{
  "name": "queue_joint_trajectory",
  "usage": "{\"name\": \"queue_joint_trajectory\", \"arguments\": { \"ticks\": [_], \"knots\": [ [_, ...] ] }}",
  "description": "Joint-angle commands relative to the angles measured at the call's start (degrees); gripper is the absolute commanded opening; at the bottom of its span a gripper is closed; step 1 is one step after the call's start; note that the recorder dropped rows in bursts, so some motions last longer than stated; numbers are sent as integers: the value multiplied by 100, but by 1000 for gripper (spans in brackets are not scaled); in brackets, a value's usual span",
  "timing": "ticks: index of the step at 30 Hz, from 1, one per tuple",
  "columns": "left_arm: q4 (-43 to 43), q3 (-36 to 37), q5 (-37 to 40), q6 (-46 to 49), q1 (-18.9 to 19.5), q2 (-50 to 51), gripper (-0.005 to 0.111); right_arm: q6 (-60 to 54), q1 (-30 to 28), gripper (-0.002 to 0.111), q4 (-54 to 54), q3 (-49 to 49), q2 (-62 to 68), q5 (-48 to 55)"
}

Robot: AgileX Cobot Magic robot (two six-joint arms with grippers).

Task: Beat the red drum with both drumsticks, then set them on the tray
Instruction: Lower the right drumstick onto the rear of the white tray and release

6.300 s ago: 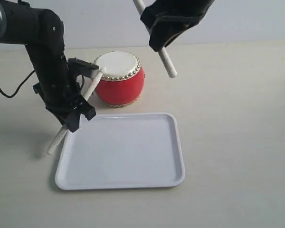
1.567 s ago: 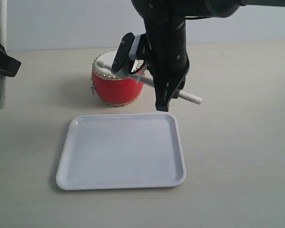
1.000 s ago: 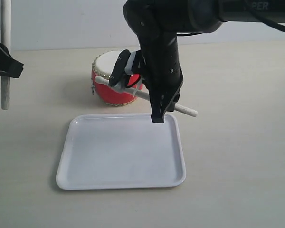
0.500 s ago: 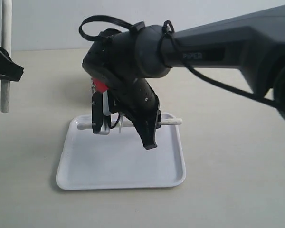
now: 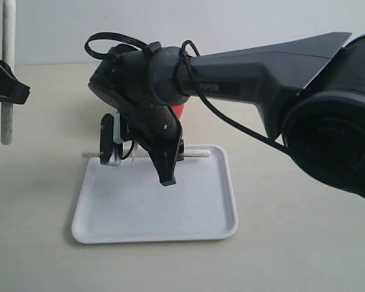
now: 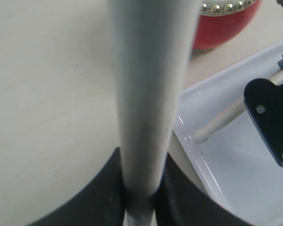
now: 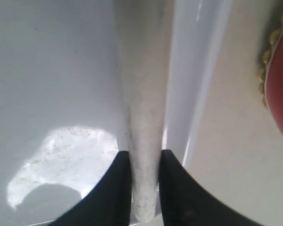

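The white tray lies at the front of the table. My right gripper reaches across it, shut on a pale drumstick held level just above the tray's far rim; the right wrist view shows that drumstick pinched between the black fingers over the tray. The red drum is almost wholly hidden behind the right arm; its red side shows beyond the rim. At the far left my left gripper is shut on the other drumstick, held upright above the table.
The right arm fills the upper right of the exterior view and covers the drum. In the left wrist view the drum, the tray's corner and the right gripper's finger lie beyond the held drumstick.
The right gripper has left the drum and come down toward the front and left, carrying its drumstick level over the tray's far edge. The left gripper stays raised with its stick.
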Motion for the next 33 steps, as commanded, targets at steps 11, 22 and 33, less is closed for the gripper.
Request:
{"name": "queue_joint_trajectory", "arguments": {
  "ticks": [11,22,33],
  "knots": [
    [-69,16,-51,14,18,-15,0,467,16,0,243,-31,12,-2],
    [-69,16,-51,24,18,-15,0,394,16,0,177,296,-162,-2],
    [-69,16,-27,23,18,-15,0,602,16,16,-226,296,-5,-2]
  ]
}}
